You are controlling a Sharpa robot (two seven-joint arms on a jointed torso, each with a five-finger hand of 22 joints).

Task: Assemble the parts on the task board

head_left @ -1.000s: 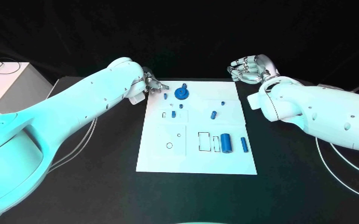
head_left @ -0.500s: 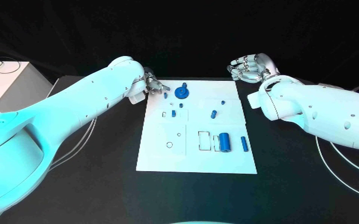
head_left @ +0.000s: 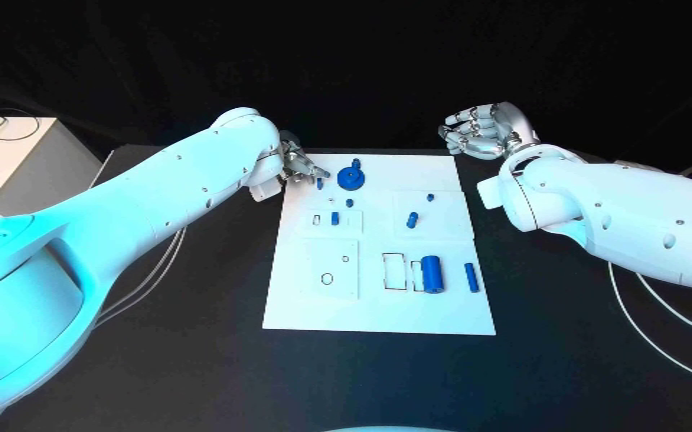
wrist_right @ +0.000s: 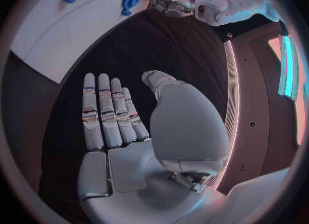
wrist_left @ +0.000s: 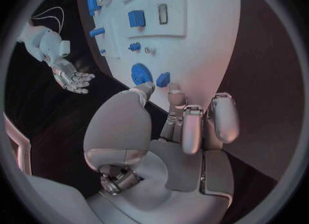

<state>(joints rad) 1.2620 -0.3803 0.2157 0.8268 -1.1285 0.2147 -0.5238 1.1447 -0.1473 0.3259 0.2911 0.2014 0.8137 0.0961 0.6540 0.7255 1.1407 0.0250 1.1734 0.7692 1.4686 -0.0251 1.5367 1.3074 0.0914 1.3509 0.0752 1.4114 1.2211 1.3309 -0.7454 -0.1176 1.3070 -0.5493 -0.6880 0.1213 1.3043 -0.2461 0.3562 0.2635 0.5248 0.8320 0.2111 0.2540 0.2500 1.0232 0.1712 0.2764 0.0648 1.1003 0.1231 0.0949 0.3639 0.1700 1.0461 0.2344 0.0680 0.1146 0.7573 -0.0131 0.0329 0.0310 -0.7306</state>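
Left arm (head_left: 159, 197): smooth white shell, thick and rounded, tapering toward the wrist; small dark screw dots along its upper side.
Right arm (head_left: 606, 207): same white rounded shell, with a separate bulging cuff segment near the wrist and a few dark screw dots.
Left robot hand (wrist_left: 187, 126): silver metal, segmented fingers with rounded tips, broad domed thumb base, exposed mechanical joint at the wrist.
Right robot hand (wrist_right: 122, 131): silver, flat plated palm, slim banded fingers, large smooth thumb mound.
Cables (head_left: 642, 302): thin pale cables beside each arm.
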